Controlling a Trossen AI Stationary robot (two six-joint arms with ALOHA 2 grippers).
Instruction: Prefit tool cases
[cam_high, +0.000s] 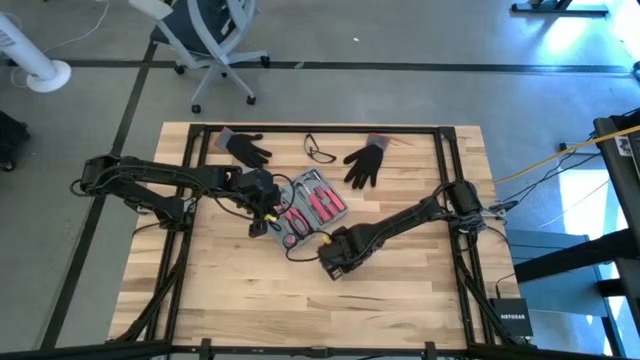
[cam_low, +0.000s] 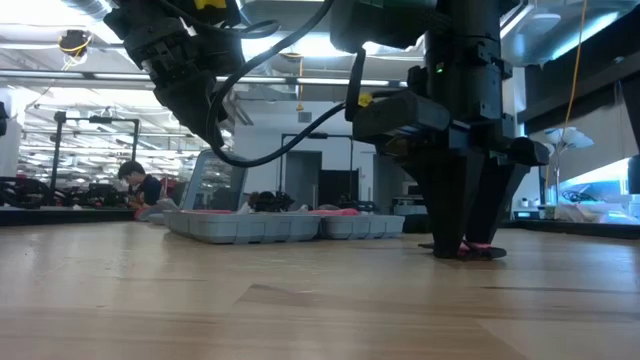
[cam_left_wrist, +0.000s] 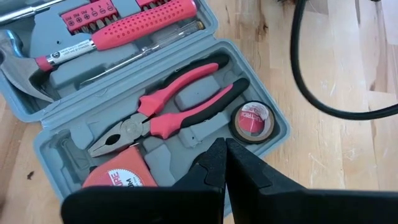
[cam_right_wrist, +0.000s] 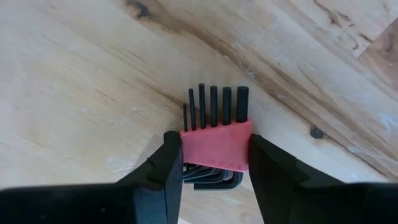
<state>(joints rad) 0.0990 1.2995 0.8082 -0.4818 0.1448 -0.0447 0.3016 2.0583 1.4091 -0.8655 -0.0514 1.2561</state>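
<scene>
Two arms were over the wooden table (cam_high: 400, 290). The tool case (cam_high: 312, 203) lay open mid-table, pliers (cam_left_wrist: 168, 109), a hammer (cam_left_wrist: 74, 46) and a tape roll (cam_left_wrist: 252, 120) seated in its recesses. Left gripper (cam_left_wrist: 225, 163) hung just over the case's near edge, fingers pressed together, holding nothing. Right gripper (cam_right_wrist: 212, 163) stood on the table just beside the case, fingers clamped on the pink holder of a hex key set (cam_right_wrist: 214, 140). Black gloves (cam_high: 364, 160) lay beyond the case.
</scene>
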